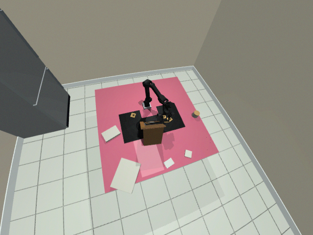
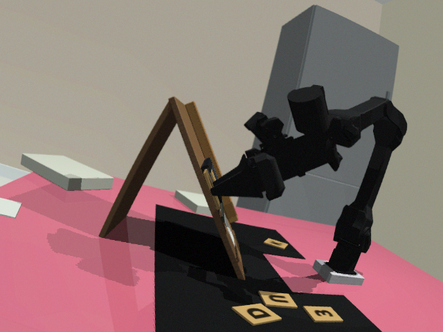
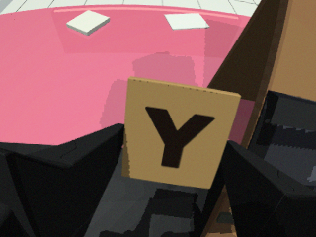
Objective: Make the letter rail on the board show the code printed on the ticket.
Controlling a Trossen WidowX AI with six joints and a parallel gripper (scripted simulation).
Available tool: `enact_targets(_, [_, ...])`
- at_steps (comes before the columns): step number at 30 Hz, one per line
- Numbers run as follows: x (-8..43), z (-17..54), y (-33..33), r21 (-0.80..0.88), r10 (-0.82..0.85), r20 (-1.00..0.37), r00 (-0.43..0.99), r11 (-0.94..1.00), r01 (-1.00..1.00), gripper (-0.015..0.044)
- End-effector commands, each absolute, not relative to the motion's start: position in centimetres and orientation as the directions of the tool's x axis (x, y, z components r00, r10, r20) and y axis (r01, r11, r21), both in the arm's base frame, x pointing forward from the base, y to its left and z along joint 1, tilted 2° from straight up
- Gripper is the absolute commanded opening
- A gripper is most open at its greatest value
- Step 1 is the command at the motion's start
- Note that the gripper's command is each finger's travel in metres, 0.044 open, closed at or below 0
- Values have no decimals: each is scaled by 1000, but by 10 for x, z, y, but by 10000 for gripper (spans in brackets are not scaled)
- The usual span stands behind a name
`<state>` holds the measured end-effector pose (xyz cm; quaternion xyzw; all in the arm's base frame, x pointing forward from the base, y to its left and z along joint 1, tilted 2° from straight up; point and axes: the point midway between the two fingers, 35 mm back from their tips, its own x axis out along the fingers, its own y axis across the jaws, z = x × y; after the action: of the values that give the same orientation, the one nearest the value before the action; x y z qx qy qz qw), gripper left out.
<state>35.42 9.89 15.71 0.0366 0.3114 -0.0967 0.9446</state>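
My gripper (image 3: 175,139) (image 2: 215,188) (image 1: 164,115) is shut on a tan letter tile marked Y (image 3: 180,133), held upright between the fingers. The fingertips are just off the side edge of the brown A-frame board (image 2: 185,142) (image 1: 152,133) (image 3: 264,46), near the open end of the dark rail (image 2: 211,171) on it. Three loose tiles lie on the black mat (image 2: 178,286) in front of the board: D (image 2: 255,313), one reading U or N (image 2: 277,299), and 3 (image 2: 322,313). Another tile (image 2: 275,243) (image 1: 132,115) lies on the far mat. I cannot read a ticket in any view.
White slabs (image 1: 110,133) (image 1: 125,175) (image 1: 168,162) (image 1: 188,153) lie around the pink counter (image 1: 197,136). A small cork cylinder (image 1: 195,113) stands at its right edge. A grey cabinet (image 2: 332,89) stands behind the arm's base (image 2: 338,274).
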Motion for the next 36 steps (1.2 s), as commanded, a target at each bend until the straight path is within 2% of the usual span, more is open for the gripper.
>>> enact_targets(1, [354, 159, 97, 13, -154, -592, 791, 979, 201, 0])
enact_targets(36, [350, 158, 80, 12, -155, -592, 791, 979, 201, 0])
